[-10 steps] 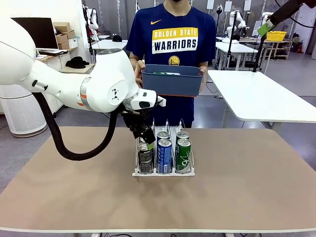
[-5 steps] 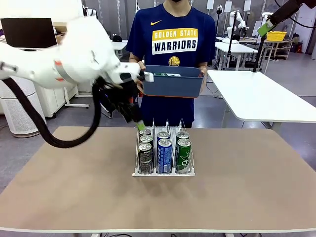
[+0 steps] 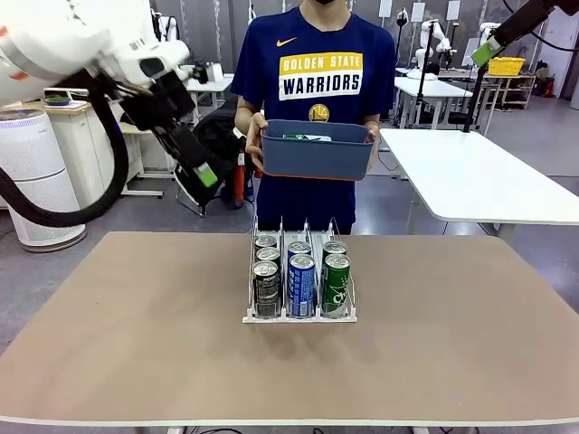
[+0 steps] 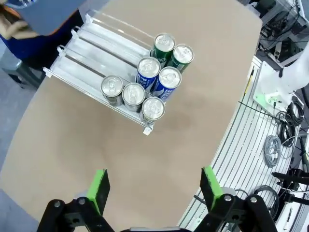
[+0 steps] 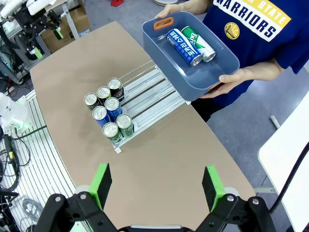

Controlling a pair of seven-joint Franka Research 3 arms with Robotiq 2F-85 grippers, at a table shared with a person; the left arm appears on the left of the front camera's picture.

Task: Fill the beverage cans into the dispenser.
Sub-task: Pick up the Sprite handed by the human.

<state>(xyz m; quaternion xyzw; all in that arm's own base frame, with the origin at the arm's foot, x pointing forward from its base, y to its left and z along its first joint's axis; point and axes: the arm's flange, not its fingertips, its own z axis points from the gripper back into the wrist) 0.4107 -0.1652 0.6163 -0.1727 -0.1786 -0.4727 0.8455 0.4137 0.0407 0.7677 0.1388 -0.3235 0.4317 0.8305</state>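
Note:
The dispenser (image 3: 298,312) stands mid-table with beverage cans upright at its front: three black ones (image 3: 266,282) in the left lane, two blue (image 3: 301,286) in the middle, two green (image 3: 336,286) on the right. My left gripper (image 3: 197,167) hangs open and empty, high up and left of the rack; its wrist view looks down on the dispenser (image 4: 91,53) between open fingers (image 4: 99,188). My right gripper (image 5: 157,186) is open too, far above the table. Behind the rack a person holds a dark blue tub (image 3: 317,154) holding a blue can (image 5: 183,46) and a green can (image 5: 199,41).
The back halves of the lanes (image 5: 149,89) are bare. Brown tabletop (image 3: 136,334) lies open on both sides of the rack. The person's hands (image 5: 241,75) grip the tub's ends. A white table (image 3: 479,176) stands at the back right.
My left gripper has risen from the left lane's black cans and swung up and to the left, empty. The cans, the tub and the person have stayed put.

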